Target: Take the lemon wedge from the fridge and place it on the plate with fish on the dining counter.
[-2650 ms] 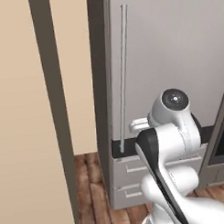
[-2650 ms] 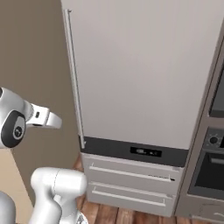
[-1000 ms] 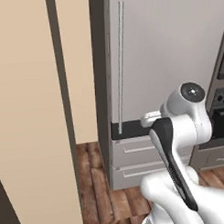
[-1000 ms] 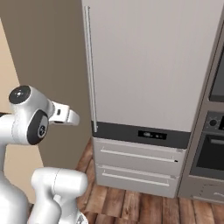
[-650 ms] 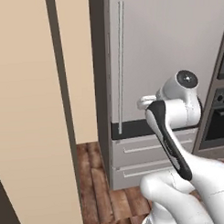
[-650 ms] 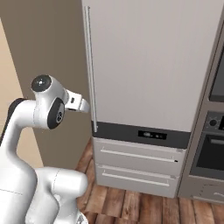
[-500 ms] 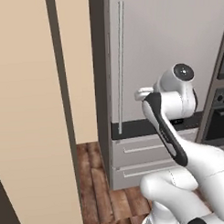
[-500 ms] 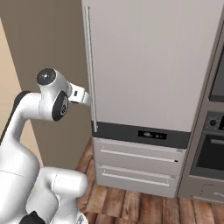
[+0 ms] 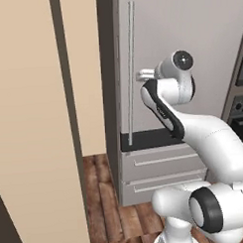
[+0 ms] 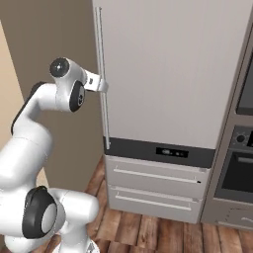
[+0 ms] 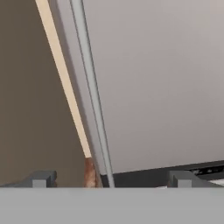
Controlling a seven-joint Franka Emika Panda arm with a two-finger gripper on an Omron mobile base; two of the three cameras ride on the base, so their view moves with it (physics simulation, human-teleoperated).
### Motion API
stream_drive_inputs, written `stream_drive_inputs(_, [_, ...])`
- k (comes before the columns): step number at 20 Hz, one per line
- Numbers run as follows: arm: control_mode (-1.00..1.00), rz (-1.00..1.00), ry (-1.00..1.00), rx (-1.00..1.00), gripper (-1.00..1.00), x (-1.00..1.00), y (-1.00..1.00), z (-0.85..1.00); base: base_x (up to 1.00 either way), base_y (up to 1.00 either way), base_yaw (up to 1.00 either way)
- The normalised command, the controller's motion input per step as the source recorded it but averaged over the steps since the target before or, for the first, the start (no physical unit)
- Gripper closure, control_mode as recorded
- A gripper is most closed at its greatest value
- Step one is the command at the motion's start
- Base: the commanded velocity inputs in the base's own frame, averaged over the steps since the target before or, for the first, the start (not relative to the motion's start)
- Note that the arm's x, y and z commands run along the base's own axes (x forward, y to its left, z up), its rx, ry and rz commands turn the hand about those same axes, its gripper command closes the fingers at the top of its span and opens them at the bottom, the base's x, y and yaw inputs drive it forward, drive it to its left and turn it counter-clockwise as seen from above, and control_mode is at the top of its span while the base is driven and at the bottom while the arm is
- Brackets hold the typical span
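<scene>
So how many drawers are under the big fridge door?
2. The upper grey metal drawer front sits right below the dark panel of the tall grey metal fridge, and the lower grey drawer front is just beneath it, near the floor.

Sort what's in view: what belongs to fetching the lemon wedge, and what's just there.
For the job:
- fridge, door shut
- fridge handle
- gripper, open, near the handle

Just there:
- oven
- fridge drawers
- wood floor

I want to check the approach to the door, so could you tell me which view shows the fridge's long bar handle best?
The right base view: the handle shows nearly full length with the open gripper at it. The left base view shows it too; the hand view only a close slanted stretch.
</scene>
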Motion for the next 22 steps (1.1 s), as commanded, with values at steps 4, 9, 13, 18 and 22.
stream_drive_inputs(4, [-1.0, 0.0, -0.01, -0.18, -1.0, 0.29, 0.31, 0.0, 0.0, 0.0, 0.0])
stream_drive_inputs(9, [-1.0, 0.04, -0.03, -0.01, -1.0, 0.11, 0.07, -0.13, 0.0, 0.0, 0.0])
stream_drive_inputs(13, [-1.0, 0.1, 0.07, 0.07, -1.0, 0.02, -0.04, 0.0, 0.0, 0.0, 0.0])
stream_drive_inputs(18, [-1.0, 0.12, 0.01, 0.12, -1.0, 0.01, -0.13, 0.0, 0.0, 0.0, 0.0])
stream_drive_inputs(22, [-1.0, 0.0, 0.0, 0.0, -1.0, 0.18, 0.0, 0.0, 0.0, 0.0, 0.0])
